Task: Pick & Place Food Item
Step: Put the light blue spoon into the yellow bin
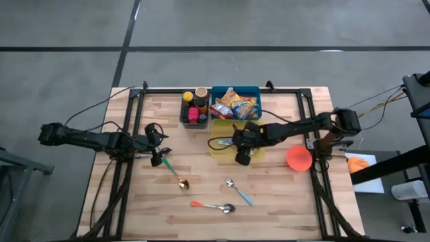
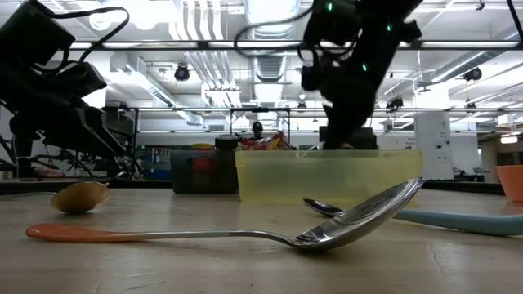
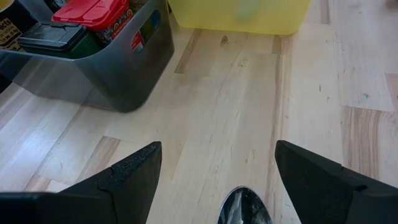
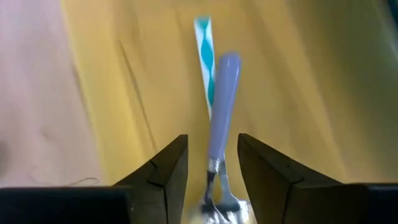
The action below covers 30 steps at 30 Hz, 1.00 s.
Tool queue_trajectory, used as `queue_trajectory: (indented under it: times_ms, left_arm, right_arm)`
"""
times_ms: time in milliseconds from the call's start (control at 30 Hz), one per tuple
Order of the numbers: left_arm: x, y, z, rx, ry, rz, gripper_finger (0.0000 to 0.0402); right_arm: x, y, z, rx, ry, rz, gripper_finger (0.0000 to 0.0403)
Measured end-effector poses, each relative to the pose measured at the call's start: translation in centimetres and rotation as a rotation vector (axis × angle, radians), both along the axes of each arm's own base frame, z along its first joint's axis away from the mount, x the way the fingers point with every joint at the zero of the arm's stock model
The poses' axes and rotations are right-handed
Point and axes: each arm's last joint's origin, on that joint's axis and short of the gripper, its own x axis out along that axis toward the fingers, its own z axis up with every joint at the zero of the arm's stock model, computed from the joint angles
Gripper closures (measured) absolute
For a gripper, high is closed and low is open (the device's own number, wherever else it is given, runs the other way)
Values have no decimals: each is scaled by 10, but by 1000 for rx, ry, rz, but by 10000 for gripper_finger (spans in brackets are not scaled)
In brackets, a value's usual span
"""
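- the right end effector (image 1: 243,156) hung over the yellow bin (image 1: 218,150), and its fingers stood slightly apart around the lilac-handled spoon (image 4: 221,118) without pressing on it; i judged this a release in progress, the spoon just let go into the bin.
- just past that spoon, farther from the end effector, a teal striped utensil (image 4: 205,50) lay in the same bin, so 2 pieces seemed already placed there.
- the left end effector (image 1: 160,156) waited open, low over the surface, with the bowl of a silver spoon (image 1: 175,173) directly below its fingers (image 3: 118,180); nothing was held.
- left on the surface, well apart from the right end effector: that silver spoon, a green-handled spoon, a blue-handled spoon (image 1: 238,190) and an orange-handled spoon (image 1: 213,206).
- the food packets (image 1: 234,104) sat in the blue bin (image 1: 216,91) just beyond the yellow one, untouched as far as i could tell.
- judged by this, the sorting was partly done: 4 spoons remained, and no food item had been picked despite the task's wording.
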Motion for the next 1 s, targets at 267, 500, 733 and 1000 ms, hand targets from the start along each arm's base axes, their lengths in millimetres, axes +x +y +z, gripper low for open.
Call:
queue_trajectory:
  times_ms: [267,500,733,1000]
  left_arm:
    - [0,0,0,0,0,0,85]
    - [0,0,0,0,0,0,85]
    - [0,0,0,0,0,0,85]
    - [0,0,0,0,0,0,85]
  right_arm:
    - [-1,24,50,64,-184,-29,264]
    - [-2,68,66,107,-238,15,264]
    - [-8,102,54,194,-225,-58,264]
    - [-13,135,26,286,-164,-173,264]
